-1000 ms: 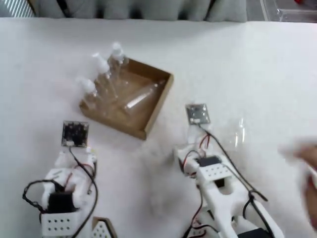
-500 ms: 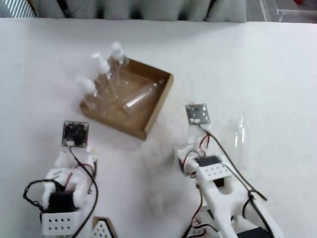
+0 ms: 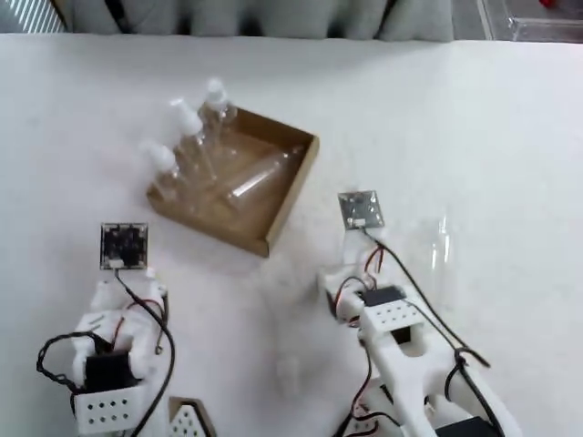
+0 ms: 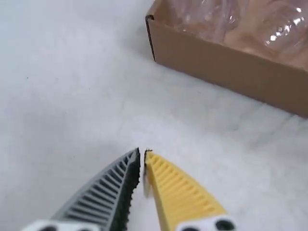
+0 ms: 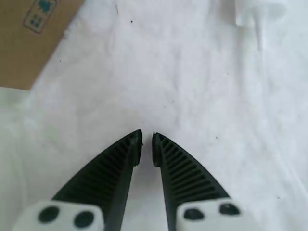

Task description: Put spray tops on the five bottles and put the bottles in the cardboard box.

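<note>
The cardboard box [image 3: 290, 196] sits in the middle-left of the table and holds several clear bottles; three carry white spray tops [image 3: 187, 114], and another bottle [image 3: 260, 177] lies flat inside. A clear bottle [image 3: 442, 250] without a top lies on the table to the right of the right arm [image 3: 392, 319]. My left gripper [image 4: 142, 153] is shut and empty just above the table, short of the box wall [image 4: 226, 62]. My right gripper [image 5: 147, 134] is shut and empty over bare table. A small white piece with a thin tube [image 5: 255, 17], apparently a spray top, lies beyond it.
The left arm [image 3: 109, 364] rests at the near left edge. A box corner [image 5: 33, 43] shows beside the right gripper. A faint white object [image 3: 290, 371] lies between the two arms. A clear tray [image 3: 537, 18] sits at the far right corner.
A person's hand at the right edge has withdrawn, leaving the clear bottle on the table. The left arm's wrist has shifted slightly left. The right arm has kept still.
</note>
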{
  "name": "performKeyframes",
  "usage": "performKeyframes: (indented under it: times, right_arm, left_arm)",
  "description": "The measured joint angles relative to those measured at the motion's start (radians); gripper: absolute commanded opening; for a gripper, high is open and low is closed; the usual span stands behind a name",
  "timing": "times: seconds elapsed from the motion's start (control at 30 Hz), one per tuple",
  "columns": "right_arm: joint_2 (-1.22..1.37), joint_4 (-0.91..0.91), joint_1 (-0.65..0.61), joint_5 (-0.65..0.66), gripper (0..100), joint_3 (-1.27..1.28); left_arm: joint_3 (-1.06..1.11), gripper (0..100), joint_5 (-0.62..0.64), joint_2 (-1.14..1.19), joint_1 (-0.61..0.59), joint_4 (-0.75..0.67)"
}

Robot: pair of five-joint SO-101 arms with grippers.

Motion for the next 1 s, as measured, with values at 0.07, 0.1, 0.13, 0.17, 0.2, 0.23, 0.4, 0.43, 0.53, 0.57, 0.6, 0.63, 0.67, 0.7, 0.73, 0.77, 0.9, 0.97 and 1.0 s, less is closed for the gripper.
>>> performKeyframes:
  times: [0.07,0.1,0.13,0.17,0.2,0.23,0.4,0.43,0.53,0.57,0.6,0.63,0.67,0.7,0.73,0.77,0.9,0.97,1.0]
  right_arm:
    - [0.0,0.0,-0.005,0.0,2.1,0.0]
    - [0.0,0.0,-0.005,0.0,2.1,0.0]
    - [0.0,0.008,-0.005,0.0,2.1,0.0]
    - [0.0,0.015,-0.005,0.0,2.2,0.0]
    - [-0.008,0.026,-0.003,0.0,2.2,0.0]
    - [-0.02,0.037,-0.002,0.0,2.2,0.002]
    - [-0.117,0.069,0.075,0.0,1.6,0.008]
    - [-0.149,0.075,0.081,0.0,1.6,0.008]
    - [-0.262,0.109,0.083,0.0,1.6,0.008]
    - [-0.302,0.118,0.083,0.0,1.9,0.008]
    - [-0.345,0.127,0.086,0.0,1.9,0.008]
    - [-0.388,0.138,0.086,0.009,1.9,0.008]
    - [-0.433,0.149,0.086,0.035,1.8,0.008]
    - [-0.477,0.161,0.084,0.071,1.9,0.008]
    - [-0.517,0.173,0.083,0.117,2.0,0.008]
    - [-0.554,0.183,0.083,0.164,2.1,0.008]
    - [-0.641,0.183,0.089,0.279,2.1,0.003]
    - [-0.649,0.189,0.098,0.285,2.1,-0.025]
    - [-0.647,0.193,0.109,0.287,2.1,-0.046]
  left_arm:
    - [0.0,2,0.0,0.0,0.011,0.0]
    - [0.0,2,0.0,0.0,0.014,0.0]
    - [0.0,2,0.0,0.0,0.015,0.0]
    - [0.0,2,0.0,0.0,0.015,0.0]
    - [0.0,2,0.0,0.0,0.015,0.0]
    - [0.0,2,0.0,0.0,0.015,0.0]
    - [0.0,2,0.0,0.0,0.015,0.0]
    - [0.0,2,0.0,0.0,0.015,0.0]
    - [0.0,2,0.0,0.0,0.005,0.0]
    - [0.0,2,0.0,0.0,-0.009,0.0]
    - [0.0,2,0.0,0.0,-0.014,0.0]
    - [0.0,2,0.0,0.0,-0.014,0.0]
    - [0.0,2,0.0,0.0,-0.014,0.0]
    - [0.0,2,0.0,0.0,-0.014,0.0]
    - [0.0,2,0.0,0.0,-0.014,0.0]
    - [0.0,2,0.0,0.0,-0.014,0.0]
    - [0.0,2,0.0,0.0,-0.014,0.0]
    - [0.0,2,0.0,0.0,-0.014,0.0]
    - [0.0,2,0.0,0.0,-0.014,0.0]
